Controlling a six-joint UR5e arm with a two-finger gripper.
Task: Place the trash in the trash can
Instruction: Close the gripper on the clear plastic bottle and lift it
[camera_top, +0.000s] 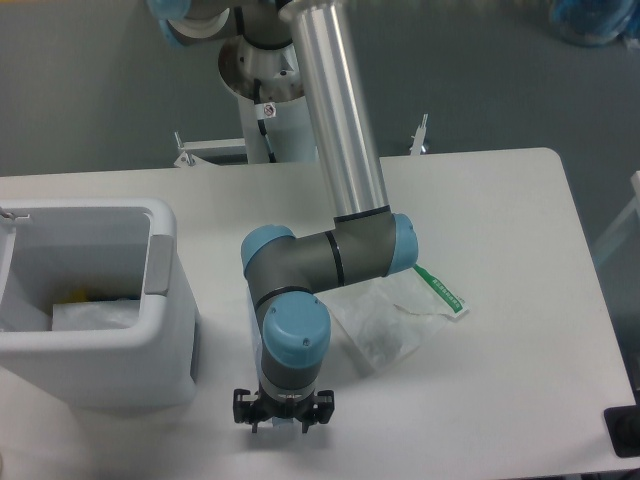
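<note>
bins: 1, white (170, 330) | plastic bags: 1, clear with a green-striped edge (400, 310) | bottles: none fully seen, possibly one hidden under the arm | robot arms: 1 (335, 130) | fingers: 2, dark (242, 413) | worktops: 1, white (490, 220) | items inside bin: cannot tell

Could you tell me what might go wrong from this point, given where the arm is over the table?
The gripper hangs low near the table's front edge, and the wrist hides the crushed clear bottle, so a grasp cannot be confirmed and may miss. The crinkled clear plastic bag with green-striped edge lies beside the arm's elbow and could get dragged. The white boxy plastic bin stands close on the left; a swing towards it might strike its wall.
</note>
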